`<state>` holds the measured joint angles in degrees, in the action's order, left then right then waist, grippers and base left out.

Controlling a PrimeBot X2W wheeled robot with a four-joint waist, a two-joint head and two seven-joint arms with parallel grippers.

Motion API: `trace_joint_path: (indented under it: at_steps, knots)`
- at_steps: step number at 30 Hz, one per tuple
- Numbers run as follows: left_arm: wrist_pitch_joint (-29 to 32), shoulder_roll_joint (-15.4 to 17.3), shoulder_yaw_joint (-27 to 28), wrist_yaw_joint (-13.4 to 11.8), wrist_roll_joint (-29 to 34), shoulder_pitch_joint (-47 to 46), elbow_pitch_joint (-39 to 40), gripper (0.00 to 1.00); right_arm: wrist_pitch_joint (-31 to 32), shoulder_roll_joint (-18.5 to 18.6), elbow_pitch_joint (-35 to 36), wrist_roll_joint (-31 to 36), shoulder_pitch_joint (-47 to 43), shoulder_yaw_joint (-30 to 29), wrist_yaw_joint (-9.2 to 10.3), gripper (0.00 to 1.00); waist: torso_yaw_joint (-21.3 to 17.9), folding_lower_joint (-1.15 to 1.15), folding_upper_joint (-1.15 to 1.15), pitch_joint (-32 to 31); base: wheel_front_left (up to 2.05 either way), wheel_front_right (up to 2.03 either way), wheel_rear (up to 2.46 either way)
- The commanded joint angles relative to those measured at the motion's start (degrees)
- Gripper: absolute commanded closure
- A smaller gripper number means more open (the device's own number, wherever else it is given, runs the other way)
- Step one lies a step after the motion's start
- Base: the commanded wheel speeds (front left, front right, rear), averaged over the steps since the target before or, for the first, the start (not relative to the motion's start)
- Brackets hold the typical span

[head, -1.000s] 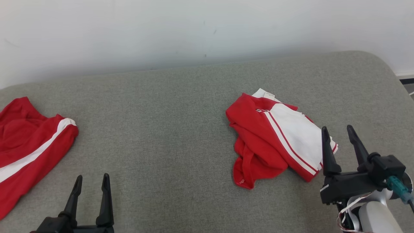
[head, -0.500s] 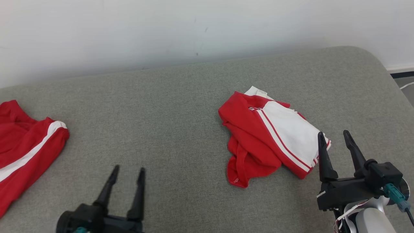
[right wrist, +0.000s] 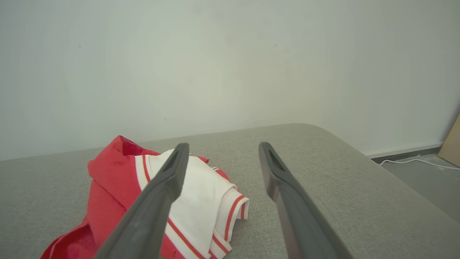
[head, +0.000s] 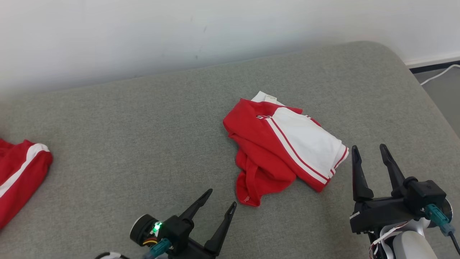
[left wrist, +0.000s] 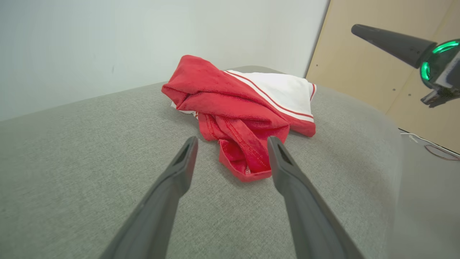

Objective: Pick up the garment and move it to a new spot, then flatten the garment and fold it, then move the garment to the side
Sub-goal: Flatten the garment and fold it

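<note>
Sizing up the garment (head: 284,144) now: it sits crumpled on the grey couch (head: 143,126), right of the middle, and it falls between my two arms. My left gripper (head: 222,198) is spread wide and holding nothing, angled up and to the right, and the garment lies ahead of it in exactly that direction. From the left wrist, the looped red hem (left wrist: 248,172) lies on the cushion just past my fingertips and squarely in the gap between them, so this arm is the one lined up. My right gripper (head: 369,148) is also splayed and empty, with its left finger tip just beside the striped white cuff (head: 339,154) but apart from it. From the right wrist the cloth sits off to the left, partly behind that finger, and only its striped cuff reaches into the gap between the two fingers, so that side is offset. The heap's long axis runs on a slant, from the collar end far and left down to the cuff near and right, with the red tail trailing towards my left side. I judge the left arm better placed for the first pinch, on that hem. Another red garment (head: 21,172) lies well apart at the far left.
</note>
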<state>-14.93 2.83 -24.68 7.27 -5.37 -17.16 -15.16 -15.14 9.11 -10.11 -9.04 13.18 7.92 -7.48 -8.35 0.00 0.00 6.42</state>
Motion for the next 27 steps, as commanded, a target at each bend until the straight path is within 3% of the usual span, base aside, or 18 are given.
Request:
trace_joint_path:
  at_steps: [1,27]
  knots:
    - [-0.1,0.1,-1.4,0.1,-1.2,-1.6,-1.9,0.00,-0.2,-0.2,0.1,0.2,-0.4,0.1,-0.02,0.00,-0.9,0.00,0.00,0.4,0.00,0.00,0.00]
    - [-0.1,0.1,-13.3,0.1,-9.3,-17.1,-26.2,0.00,-0.2,-1.2,-1.4,0.0,1.6,2.2,-0.02,0.00,-5.8,0.00,0.00,2.0,0.00,0.00,0.00]
